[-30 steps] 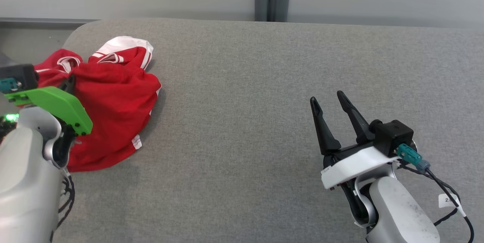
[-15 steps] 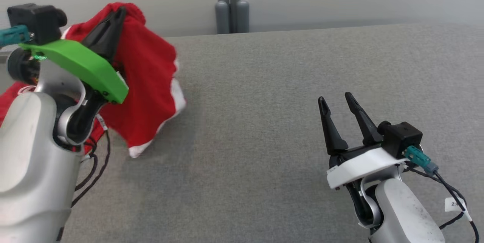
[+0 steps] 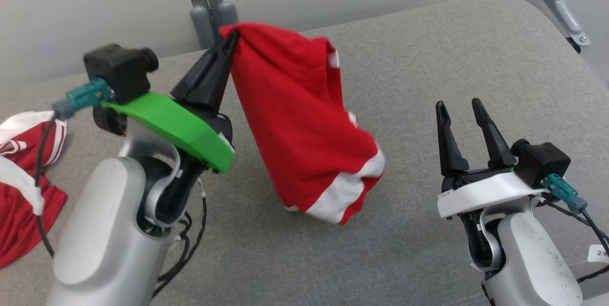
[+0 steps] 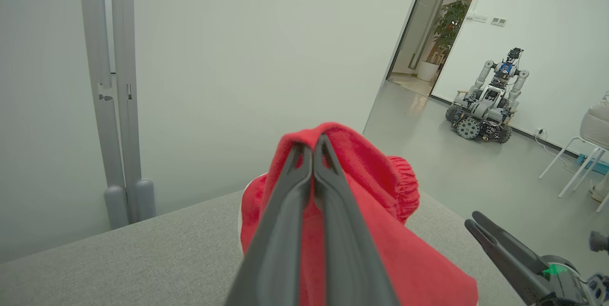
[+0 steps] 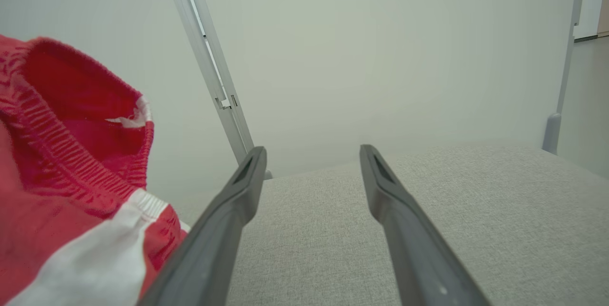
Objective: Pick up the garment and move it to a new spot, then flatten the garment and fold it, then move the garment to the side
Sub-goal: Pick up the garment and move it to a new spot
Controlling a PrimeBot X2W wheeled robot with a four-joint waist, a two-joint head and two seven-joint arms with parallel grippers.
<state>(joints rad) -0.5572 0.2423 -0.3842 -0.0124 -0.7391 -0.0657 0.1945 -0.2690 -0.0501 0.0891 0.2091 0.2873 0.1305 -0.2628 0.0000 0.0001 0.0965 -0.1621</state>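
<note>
1. Two red-and-white garments, two tools, one worktop.
2. Garment hanging over the worktop's middle; second garment lying crumpled at the worktop's left edge.
3. Bare worktop on the right half, out to the rounded far-right corner.
4. Left tool pinched tight on the garment's top fold.
5. Right tool spread wide, gripping nothing, above the worktop's right side.

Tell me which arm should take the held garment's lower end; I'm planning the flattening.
Right. The right pincer is open, empty and beside the garment's white-banded lower end; the left pincer is shut on its top.
</note>
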